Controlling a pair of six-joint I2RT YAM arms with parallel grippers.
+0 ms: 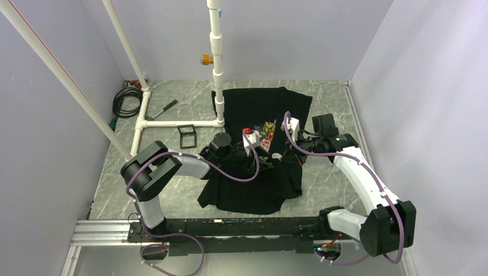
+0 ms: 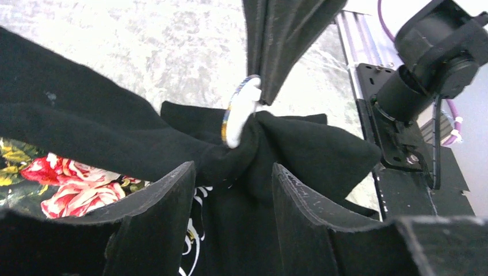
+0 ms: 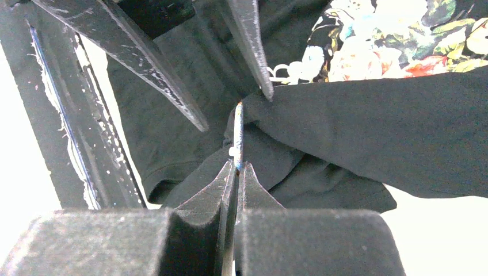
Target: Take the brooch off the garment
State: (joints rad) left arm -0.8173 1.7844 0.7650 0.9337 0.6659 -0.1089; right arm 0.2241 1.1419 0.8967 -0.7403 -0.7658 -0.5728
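Observation:
The garment [image 1: 253,190], a black T-shirt with a rose print [image 1: 267,129], lies bunched in the middle of the table. The brooch [image 2: 239,112] shows edge-on, white with a coloured rim, and stands on a raised pucker of cloth [image 2: 322,149]. My right gripper [image 3: 237,165] is shut on the brooch's edge [image 3: 238,129]; its fingers [image 2: 282,46] come down from above in the left wrist view. My left gripper [image 2: 232,167] is open, its jaws apart just short of the pucker, with cloth below them. Its fingers [image 3: 172,75] show at the top of the right wrist view. Both grippers meet over the shirt [image 1: 266,154].
A white PVC pipe frame [image 1: 217,63] stands behind the shirt. A black cable coil [image 1: 124,100], a hand tool [image 1: 164,109] and a small black square frame [image 1: 187,136] lie at the back left. The arms' black rail [image 1: 230,227] runs along the near edge.

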